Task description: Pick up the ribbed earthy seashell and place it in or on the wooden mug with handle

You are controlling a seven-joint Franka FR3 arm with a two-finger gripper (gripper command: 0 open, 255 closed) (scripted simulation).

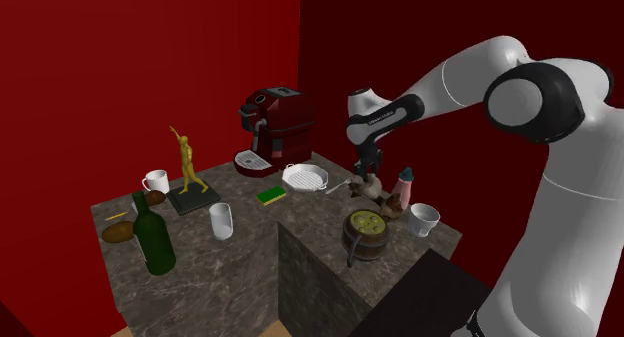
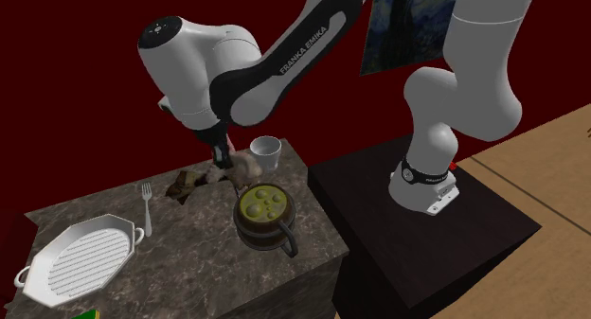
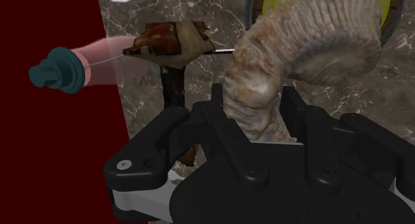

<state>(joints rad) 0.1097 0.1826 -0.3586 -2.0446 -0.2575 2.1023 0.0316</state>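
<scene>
While the ribbed tan seashell [image 3: 312,43] is sitting with its narrow end between the black fingers, the gripper [image 3: 256,113] is clasping it on both sides, and the wide curved end is sticking out past the fingertips. In the two exterior views the shell is hanging low over the marble counter [image 2: 208,270]. I cannot tell whether it is clear of the surface.

The barrel-shaped brown mug with handle [image 2: 258,234] is standing near, at about 6 o'clock of the shell in both exterior views. It is already holding yellow-green stuff up to the rim, so I'm judging the shell is going on top, not down inside.

Step in hand, as I'm reading it, is lift and carry. Doing it well is meaning:
- rising straight first, so the curled end is clearing the mug's rim
- travelling toward 6 o'clock without tilting, since the grip is on the thin end only and the heavy end could be swinging
- centring over the opening, lowering until the shell is resting, then letting go

In the second exterior view a white cup [image 2: 265,150] is standing at 1 o'clock of the shell and a brown mushroom-like thing [image 3: 169,40] at 9 o'clock. In the shoulder view a pink bottle with teal cap [image 3: 100,60] is at 3 o'clock. All are near enough to be clipped by a sideways sweep.
</scene>
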